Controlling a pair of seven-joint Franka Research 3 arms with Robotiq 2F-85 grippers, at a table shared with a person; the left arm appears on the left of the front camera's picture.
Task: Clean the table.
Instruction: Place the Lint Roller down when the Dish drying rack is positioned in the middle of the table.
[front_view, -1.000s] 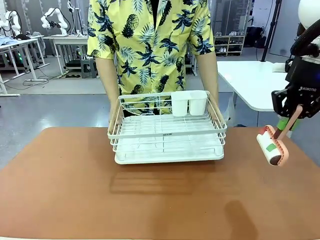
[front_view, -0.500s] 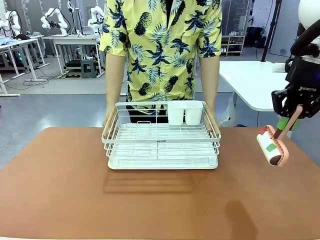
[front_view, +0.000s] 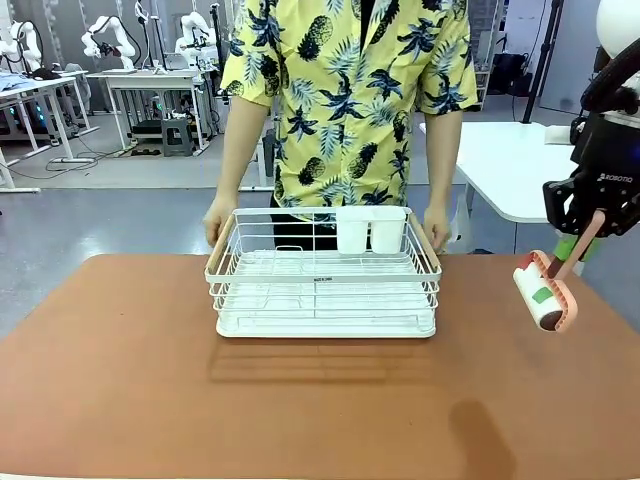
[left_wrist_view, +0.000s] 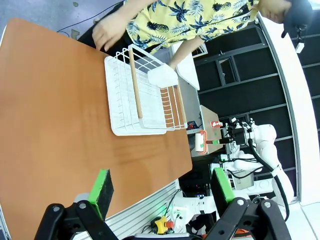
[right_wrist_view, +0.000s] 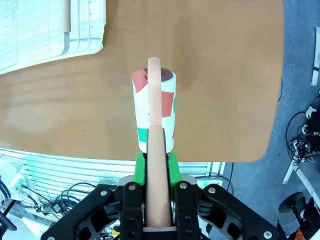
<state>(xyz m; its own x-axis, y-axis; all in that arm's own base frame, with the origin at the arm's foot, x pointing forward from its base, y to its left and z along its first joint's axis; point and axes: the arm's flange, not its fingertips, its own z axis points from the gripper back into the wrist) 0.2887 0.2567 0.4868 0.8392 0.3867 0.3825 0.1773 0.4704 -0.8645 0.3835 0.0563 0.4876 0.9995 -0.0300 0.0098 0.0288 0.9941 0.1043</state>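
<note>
My right gripper (front_view: 590, 225) is clamped on the lint roller (front_view: 541, 291) handle, roller hanging above the table (front_view: 150, 380) near its right edge, ready to roll. Left gripper (left_wrist_view: 162, 187) wide, empty. Person's hands (front_view: 218, 218) grip the dish rack (front_view: 322, 272), probably to clear my path.

We see a matt, smooth terracotta counter (front_view: 150, 400) carrying a glossy white-coated wire rack (front_view: 322, 290) with wooden side rails; at 3 o'clock, a paper-wrapped roller (front_view: 540, 292) on a smooth, matt pinkish plastic handle (right_wrist_view: 154, 165).
</note>
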